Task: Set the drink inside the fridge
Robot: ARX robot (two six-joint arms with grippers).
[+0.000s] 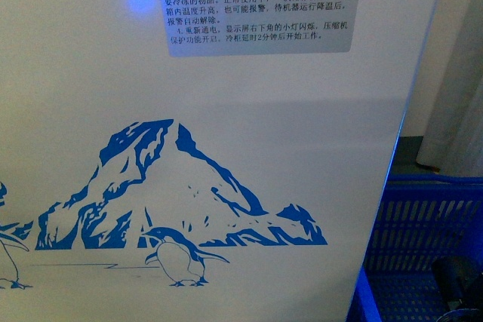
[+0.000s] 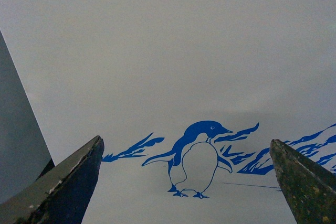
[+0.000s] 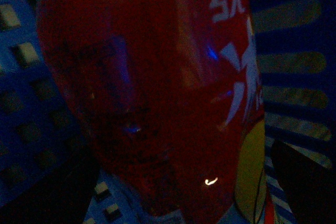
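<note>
The fridge's white front wall [image 1: 226, 96] fills the front view, with its blue iceberg-and-penguin drawing and a grey sticker of Chinese text. The left wrist view shows the same wall [image 2: 168, 51] close up, a blue penguin between the two fingers. My left gripper [image 2: 186, 182] is open and empty, facing that wall. The right wrist view is dim: the drink [image 3: 152, 93] fills it, its red wrap label with white characters very near the camera, lying in the blue slatted basket [image 3: 294, 87]. My right gripper [image 3: 184, 203] is open around the bottle; contact cannot be told.
The blue plastic slatted basket [image 1: 430, 224] stands at the lower right, beside the fridge's right edge. A dark part of my right arm [image 1: 460, 280] shows inside it. A pale curtain [image 1: 453, 73] hangs behind.
</note>
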